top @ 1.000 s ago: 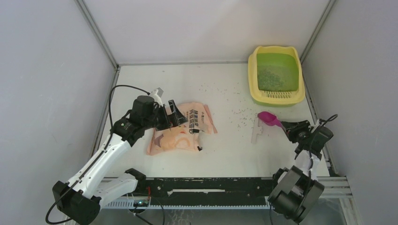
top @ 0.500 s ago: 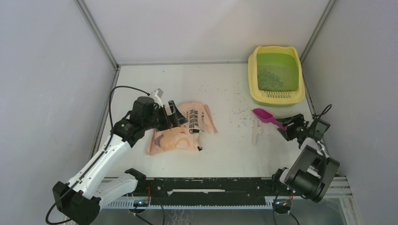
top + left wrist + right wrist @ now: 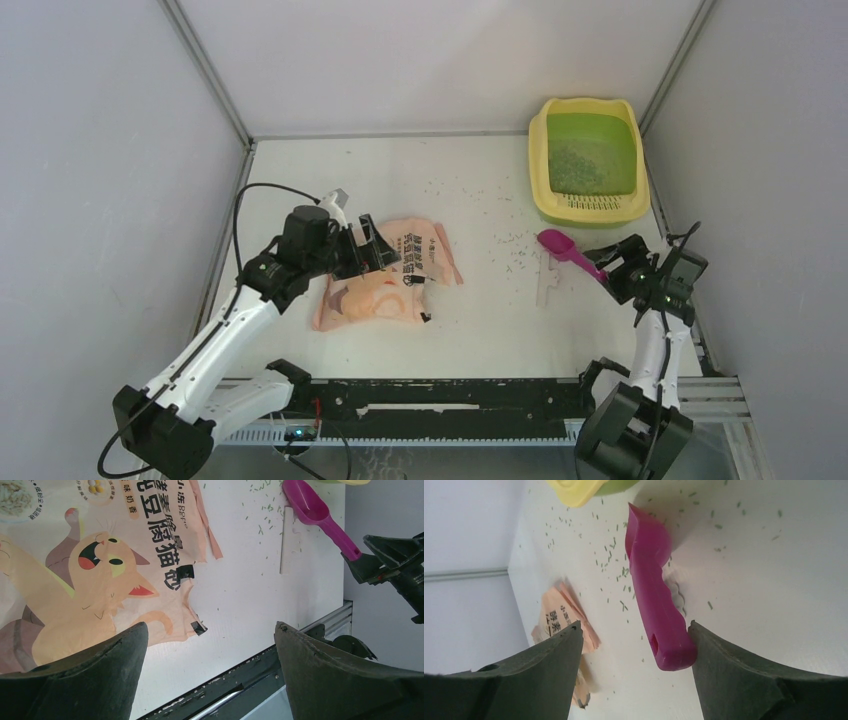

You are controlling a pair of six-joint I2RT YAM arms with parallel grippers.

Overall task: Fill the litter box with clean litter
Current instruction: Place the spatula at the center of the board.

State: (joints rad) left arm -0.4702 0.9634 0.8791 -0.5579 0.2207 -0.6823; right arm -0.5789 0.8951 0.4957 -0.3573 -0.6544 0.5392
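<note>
Step in hand, as judged: scooping. The litter box [image 3: 538,175] is seen at 1 o'clock on the table [image 3: 480,330], its slotted step facing the arms. A thin patch of litter [image 3: 578,165] is noted in the green basin, with much of the basin floor bare, so the fill is judged well short of done.

The magenta scoop [image 3: 563,248] is tilted at 3 o'clock, handle end raised off the table, bowl toward the box and empty. Stray granules [image 3: 515,245] are scattered at its 9 o'clock.

The right gripper [image 3: 608,266] is held low at the handle end, the forearm raised steeply from the base and the wrist bent down. Its jaws are apart and straddle the handle without clamping it. Whether one finger touches the handle end cannot be told.

The left gripper [image 3: 385,245] is poised over the top edge of the peach-pink cat-print bag [image 3: 385,290] at 9 o'clock, arm stretched forward, jaws fully apart, nothing held.

Next move, as judged: the scoop is to be gripped squarely on the handle, loaded at the bag and carried level to the basin. Spillage is the risk.
</note>
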